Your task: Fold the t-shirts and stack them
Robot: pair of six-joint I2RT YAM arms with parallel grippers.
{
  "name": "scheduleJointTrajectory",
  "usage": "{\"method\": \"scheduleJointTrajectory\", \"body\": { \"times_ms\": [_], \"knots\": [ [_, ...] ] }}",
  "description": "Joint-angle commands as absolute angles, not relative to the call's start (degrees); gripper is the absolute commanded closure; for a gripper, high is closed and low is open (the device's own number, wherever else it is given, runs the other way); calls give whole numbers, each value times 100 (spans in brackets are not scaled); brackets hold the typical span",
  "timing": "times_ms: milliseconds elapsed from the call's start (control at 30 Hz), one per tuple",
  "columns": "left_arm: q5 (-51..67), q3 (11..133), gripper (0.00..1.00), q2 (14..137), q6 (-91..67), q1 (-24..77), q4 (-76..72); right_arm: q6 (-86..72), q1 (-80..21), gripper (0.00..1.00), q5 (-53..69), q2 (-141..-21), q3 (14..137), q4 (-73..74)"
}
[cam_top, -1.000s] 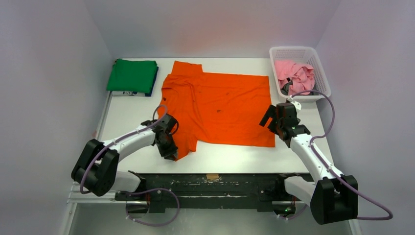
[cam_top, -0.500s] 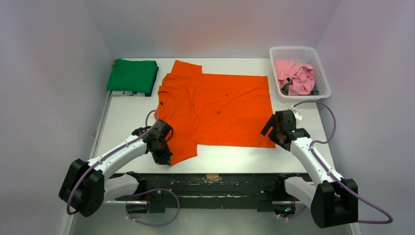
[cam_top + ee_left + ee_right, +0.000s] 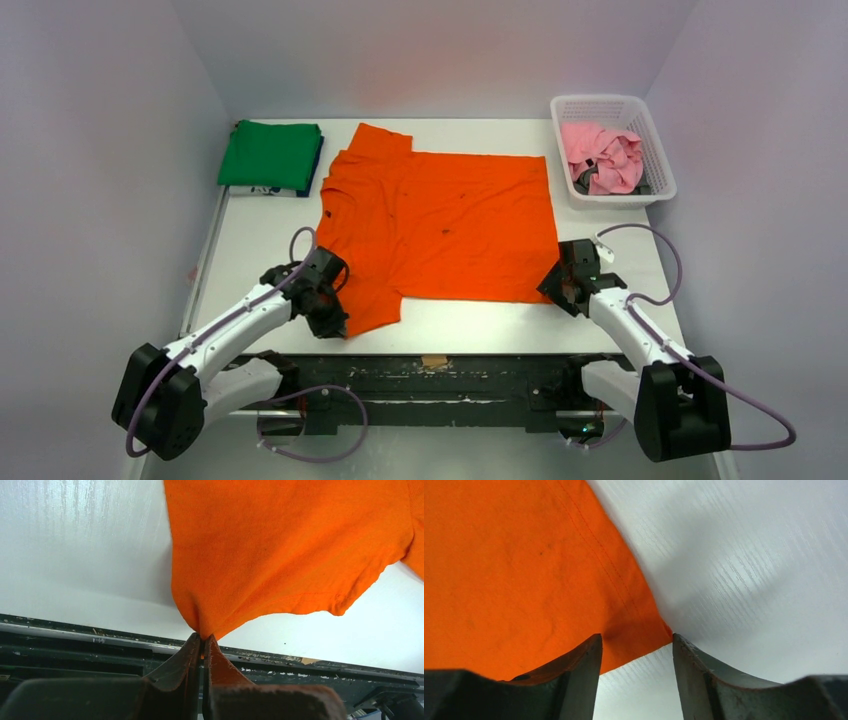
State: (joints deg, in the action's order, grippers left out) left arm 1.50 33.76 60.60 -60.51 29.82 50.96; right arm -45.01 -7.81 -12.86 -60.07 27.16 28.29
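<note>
Gripping orange t-shirt mid-table: left gripper is pinching its near-left sleeve, right gripper is straddling near-right corner, jaws apart. Far left, green t-shirt is sitting folded; pink t-shirt is waiting in basket

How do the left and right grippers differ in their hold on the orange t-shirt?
The left gripper is shut on the orange t-shirt, pinching its near sleeve; the right gripper is open, jaws either side of the near hem corner. At the left gripper the cloth is drawn into a peak; at the right gripper it lies flat. Both are at the shirt's near edge.
</note>
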Motion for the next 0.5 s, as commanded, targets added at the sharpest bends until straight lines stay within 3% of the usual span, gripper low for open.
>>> {"method": "scheduleJointTrajectory", "body": {
  "times_ms": [0,100,167,267,367,467],
  "knots": [
    [100,3461,100,5901,-6211,3018,5139,-4689,-765,52,-1174,-6091,2533,2475],
    [70,3593,100,5898,-6238,3018,5175,-4691,-764,58,-1184,-6150,2447,2378],
    [26,3702,100,5897,-6234,3021,5261,-4691,-762,71,-1089,-6196,2416,2369],
    [32,3799,100,5852,-6201,3023,5290,-4671,-762,81,-1034,-6162,2412,2470],
    [98,3927,100,5811,-6147,3017,5326,-4584,-761,100,-1032,-5943,2479,2687],
    [235,4077,100,5722,-6067,3016,5242,-4405,-763,100,-950,-5702,2601,2829]
  ]
}}
